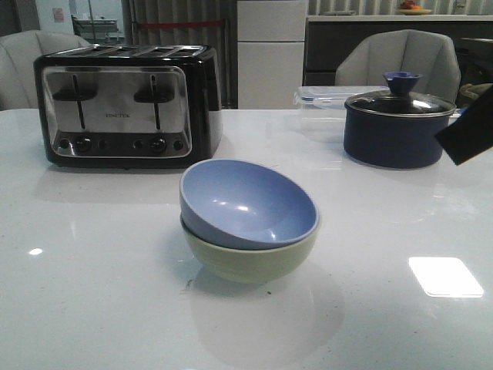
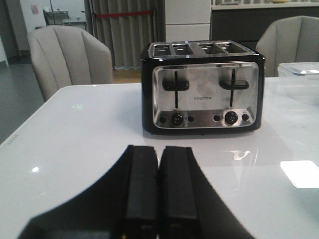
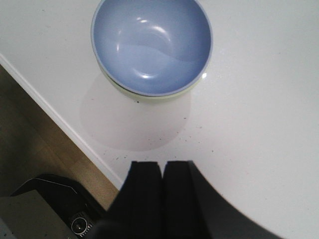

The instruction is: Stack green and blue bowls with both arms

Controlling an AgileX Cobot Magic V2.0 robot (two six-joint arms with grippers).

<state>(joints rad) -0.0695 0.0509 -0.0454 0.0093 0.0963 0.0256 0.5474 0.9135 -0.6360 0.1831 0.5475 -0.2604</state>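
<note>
Far left on the white table stands the black and steel four-slot toaster, both levers up, dials facing forward. The left gripper is held well above the bare tabletop facing that toaster head on, its two black fingers pressed flat together, nothing between them. Nothing lies between it and the toaster.

Middle of the table, here's the stack: the blue bowl sits nested inside the green bowl, tilted a little, its rim riding higher on the toaster side and dipping toward the right. Only a pale green band shows beneath the blue rim. The pair stands well clear of the toaster and apart from everything else.

The right gripper hovers above the table near its front edge, looking down at the stack, fingers closed against each other and empty, clear of the bowls. Wooden floor and a dark piece of equipment show below the table edge.

Far right at the back, the dark navy pot wears its glass lid with a blue knob. Behind it sits what looks like a clear lidded plastic container, hard to make out. A black piece of the right arm cuts in at the frame's edge beside the pot.
</note>
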